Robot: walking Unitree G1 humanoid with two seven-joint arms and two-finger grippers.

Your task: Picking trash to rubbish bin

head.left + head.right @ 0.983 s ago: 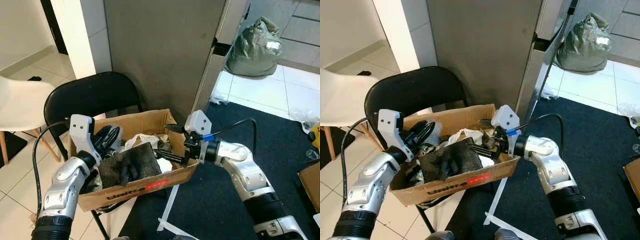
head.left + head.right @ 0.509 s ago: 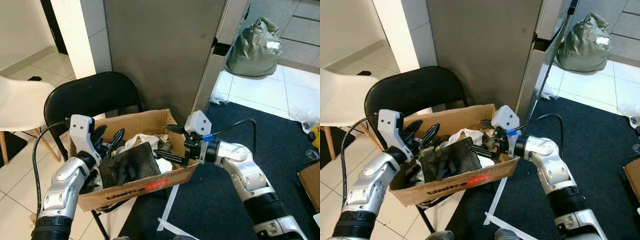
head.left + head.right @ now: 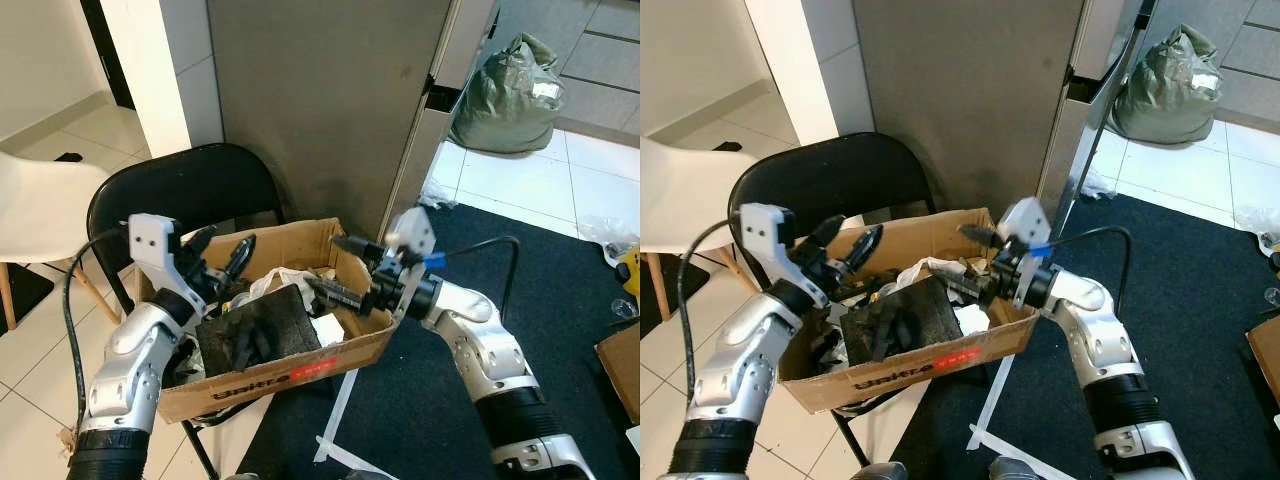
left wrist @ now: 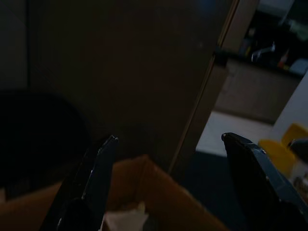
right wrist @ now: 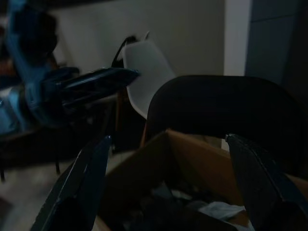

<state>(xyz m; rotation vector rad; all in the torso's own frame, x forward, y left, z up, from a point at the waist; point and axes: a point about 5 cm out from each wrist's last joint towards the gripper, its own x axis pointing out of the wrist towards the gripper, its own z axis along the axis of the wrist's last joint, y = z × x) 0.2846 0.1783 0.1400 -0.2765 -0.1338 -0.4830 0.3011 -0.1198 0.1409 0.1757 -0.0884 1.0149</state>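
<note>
The seat of the black folding chair is hidden under the cardboard box. The white chair, at nine o'clock, is cut off by the left edge. Much of what lies in the box is concealed beneath the dark block. At three o'clock, a yellow object and a brown box are clipped by the right edge. Both wrist views are too dark for the box's contents to be told.
</note>
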